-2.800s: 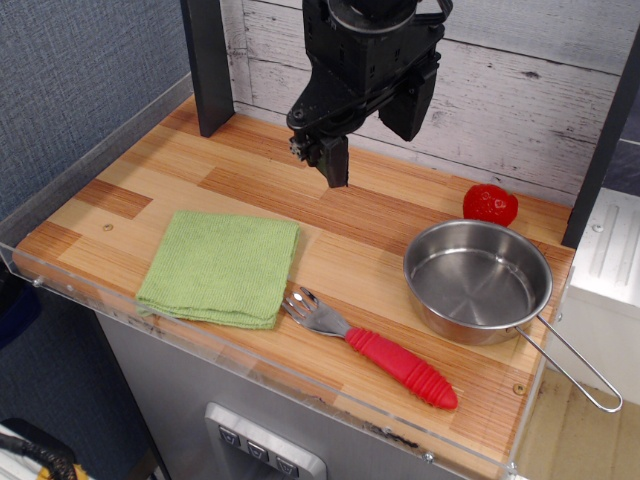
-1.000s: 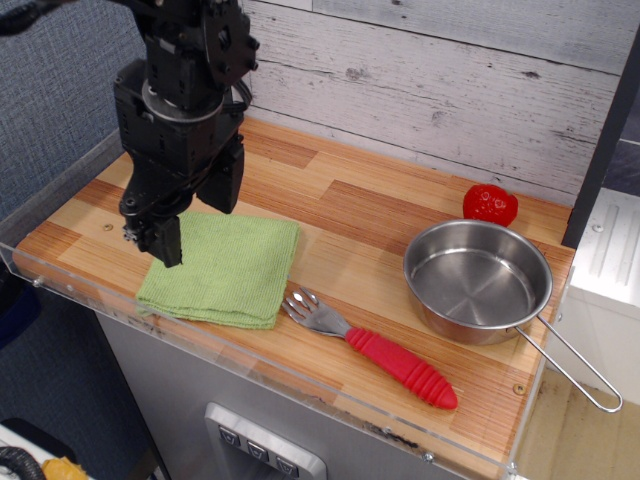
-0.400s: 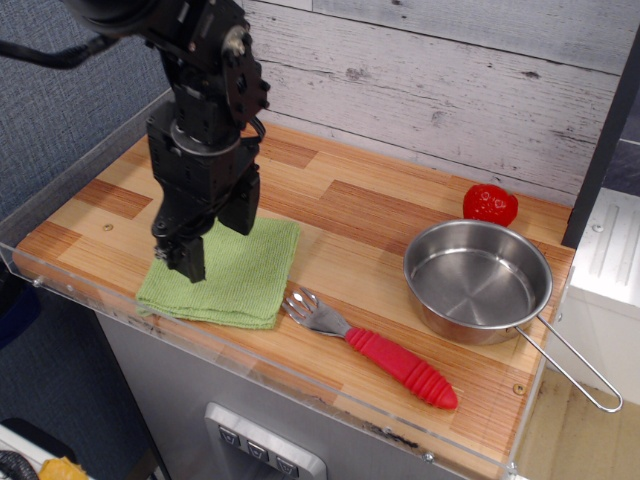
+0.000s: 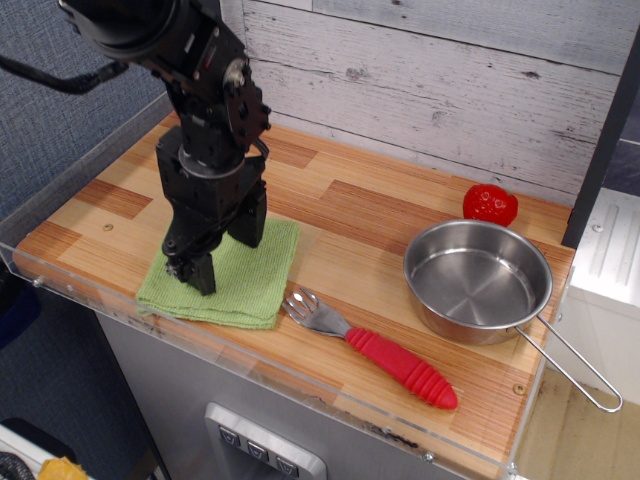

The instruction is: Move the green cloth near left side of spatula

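The green cloth (image 4: 250,270) lies flat near the table's front left, its right edge just left of the spatula's silver head. The spatula (image 4: 385,355) lies along the front edge, its red ribbed handle pointing right. My black gripper (image 4: 192,272) points down over the left part of the cloth, its tip at or just above the fabric. The fingers are fully open, so they do not pinch the cloth.
A steel pan (image 4: 478,282) with a long wire handle sits at the right. A red strawberry-like object (image 4: 490,204) lies behind it. A clear acrylic rim (image 4: 300,385) borders the table's front and left. A white plank wall stands behind.
The gripper swung from high at the back middle to the left, then came down and right onto the cloth's left part. The cloth, spatula and pan have not moved.
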